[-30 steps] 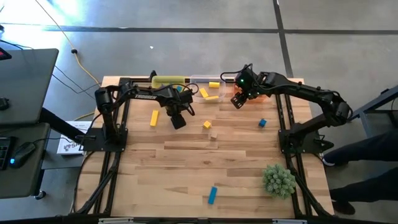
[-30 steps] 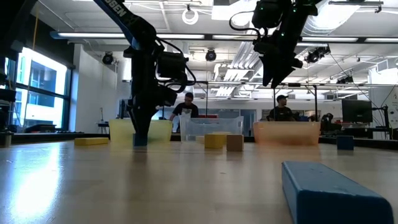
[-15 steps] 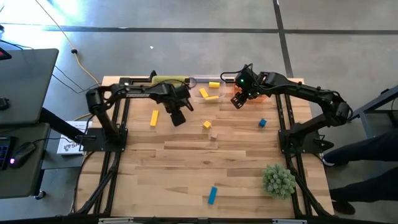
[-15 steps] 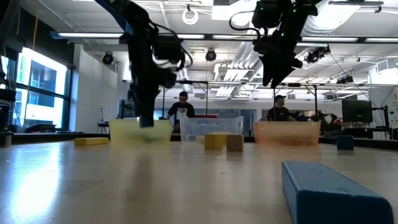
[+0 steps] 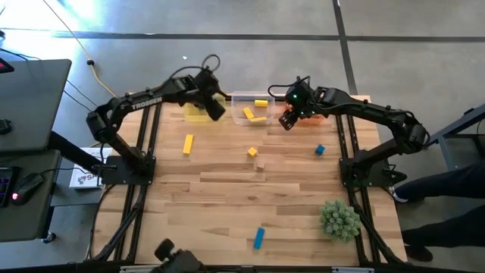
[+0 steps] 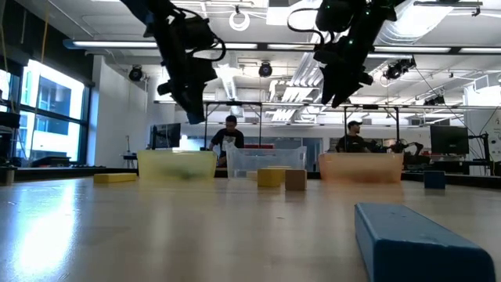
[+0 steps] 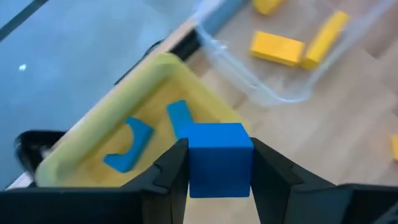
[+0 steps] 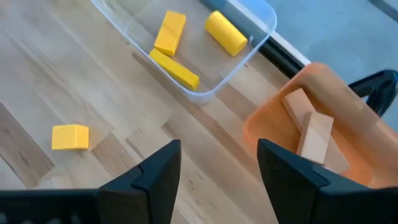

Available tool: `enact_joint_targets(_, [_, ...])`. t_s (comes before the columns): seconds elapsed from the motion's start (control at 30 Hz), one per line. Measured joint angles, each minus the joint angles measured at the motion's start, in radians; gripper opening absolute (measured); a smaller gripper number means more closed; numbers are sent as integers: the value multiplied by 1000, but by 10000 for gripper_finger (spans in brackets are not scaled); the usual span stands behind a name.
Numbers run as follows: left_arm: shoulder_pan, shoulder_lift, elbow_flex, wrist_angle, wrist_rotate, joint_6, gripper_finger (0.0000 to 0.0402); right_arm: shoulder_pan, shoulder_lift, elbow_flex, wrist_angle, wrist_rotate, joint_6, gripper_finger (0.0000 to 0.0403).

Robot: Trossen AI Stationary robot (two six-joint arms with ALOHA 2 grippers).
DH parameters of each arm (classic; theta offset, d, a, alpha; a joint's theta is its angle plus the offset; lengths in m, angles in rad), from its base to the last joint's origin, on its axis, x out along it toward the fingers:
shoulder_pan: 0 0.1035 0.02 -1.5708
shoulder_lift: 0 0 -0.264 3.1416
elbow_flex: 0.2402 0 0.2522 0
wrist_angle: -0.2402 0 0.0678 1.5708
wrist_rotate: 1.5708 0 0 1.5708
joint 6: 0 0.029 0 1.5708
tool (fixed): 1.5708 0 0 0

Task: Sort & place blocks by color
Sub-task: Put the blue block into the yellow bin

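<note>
We are carrying a blue cube to the yellow bin, with the drop still to come.

Our left gripper [image 7: 219, 171] is clamped on the blue cube [image 7: 219, 158], its two fingers pressed to opposite faces, and it hangs above the yellow bin [image 7: 93, 140], which lies just ahead and below it with two blue pieces [image 7: 127, 152] already inside. The clear bin [image 8: 252, 25] beside it holds yellow blocks [image 8: 169, 31]. Our right gripper [image 8: 217, 168] hangs with its fingers spread and empty, above the table between the clear bin and the orange bin [image 8: 348, 106], where tan blocks [image 8: 311, 134] rest. We judge the next move calls for centring the cube over the yellow bin, lowering a little, then letting go. Loose blocks remain on the table: a yellow bar [image 5: 187, 143], a yellow cube [image 5: 252, 152], a tan cube [image 5: 261, 164], a small blue cube [image 5: 320, 150] and a blue bar [image 5: 258, 237].
</note>
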Motion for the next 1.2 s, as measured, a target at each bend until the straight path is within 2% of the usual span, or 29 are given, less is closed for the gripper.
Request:
enact_joint_targets(0.23, [95, 21, -1, 7, 1, -37, 112, 1, 0, 0, 101, -2, -37, 199])
enact_joint_targets(0.47, [139, 88, 0, 9, 4, -69, 113, 0, 0, 0, 203, -111, -55, 199])
enact_joint_targets(0.77, [145, 193, -1, 7, 5, -100, 114, 0, 0, 0, 241, -220, -56, 199])
enact_joint_targets(1.0, [144, 228, -1, 6, 44, -142, 116, 11, 0, 0, 241, -225, -56, 199])
enact_joint_targets(1.2, [144, 231, -1, 2, 45, -143, 148, 54, 0, 0, 241, -221, -48, 199])
